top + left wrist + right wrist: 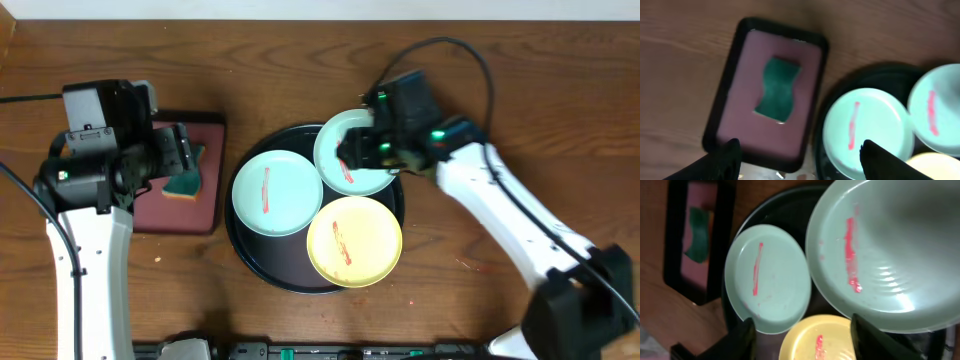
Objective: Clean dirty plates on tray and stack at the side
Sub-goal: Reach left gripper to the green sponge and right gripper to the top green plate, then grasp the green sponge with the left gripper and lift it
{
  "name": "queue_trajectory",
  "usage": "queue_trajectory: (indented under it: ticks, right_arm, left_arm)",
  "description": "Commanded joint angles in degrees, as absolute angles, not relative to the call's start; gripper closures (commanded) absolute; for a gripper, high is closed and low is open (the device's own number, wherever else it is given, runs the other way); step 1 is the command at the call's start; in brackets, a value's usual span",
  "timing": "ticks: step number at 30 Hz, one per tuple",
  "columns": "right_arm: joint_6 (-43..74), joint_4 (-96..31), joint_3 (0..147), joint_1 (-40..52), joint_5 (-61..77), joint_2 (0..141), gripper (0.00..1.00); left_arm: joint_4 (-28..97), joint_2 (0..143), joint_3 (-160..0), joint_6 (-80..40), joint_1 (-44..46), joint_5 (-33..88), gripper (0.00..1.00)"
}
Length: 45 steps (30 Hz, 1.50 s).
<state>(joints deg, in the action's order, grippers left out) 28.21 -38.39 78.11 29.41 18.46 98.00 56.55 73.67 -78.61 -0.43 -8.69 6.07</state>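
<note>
The round black tray [283, 262] holds three plates, each with a red smear. One mint plate [277, 192] lies at its left and the yellow plate [354, 241] at its front. The other mint plate [350, 165] sits at the back right, overlapping the rim. My right gripper [362, 148] hovers over that plate, open and empty. In the right wrist view its fingers [805, 340] frame the yellow plate [825, 330], and the near mint plate [890, 245] looms large. My left gripper [185, 152] is open above the sponge.
A small rectangular dark red tray [150, 205] lies left of the black tray and holds a green sponge [185, 183]. The left wrist view shows the sponge [777, 90] on it and my open fingers [802, 160] high over its near edge.
</note>
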Motion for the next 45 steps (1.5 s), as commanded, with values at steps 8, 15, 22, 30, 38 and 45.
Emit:
queue_trajectory:
  ticks: [8, 15, 22, 30, 38, 45]
  right_arm:
    - [32.27, -38.5, 82.46, 37.45, 11.77, 110.0, 0.56]
    - [30.79, -37.85, 82.46, 39.55, 10.33, 114.5, 0.67]
    - [30.2, -36.49, 82.46, 41.25, 7.86, 116.31, 0.71]
    - [30.85, -35.33, 82.46, 41.43, 7.42, 119.2, 0.79]
    - [31.29, -33.78, 82.46, 41.41, 6.92, 121.64, 0.95]
    - [31.24, -33.85, 82.46, 41.39, 6.92, 121.64, 0.99]
  left_arm:
    - [58.08, 84.49, -79.72, -2.87, -8.99, 1.91, 0.24]
    - [58.22, 90.32, -79.72, -2.87, -8.99, 1.89, 0.24]
    - [57.78, 90.89, -79.72, -2.85, -9.23, 1.85, 0.24]
    - [57.36, 90.89, -79.75, -2.83, -9.74, 1.85, 0.24]
    - [56.4, 91.0, -79.72, -2.63, -9.74, 1.83, 0.23]
    - [56.38, 92.47, -78.35, 0.45, -10.11, 1.85, 0.24]
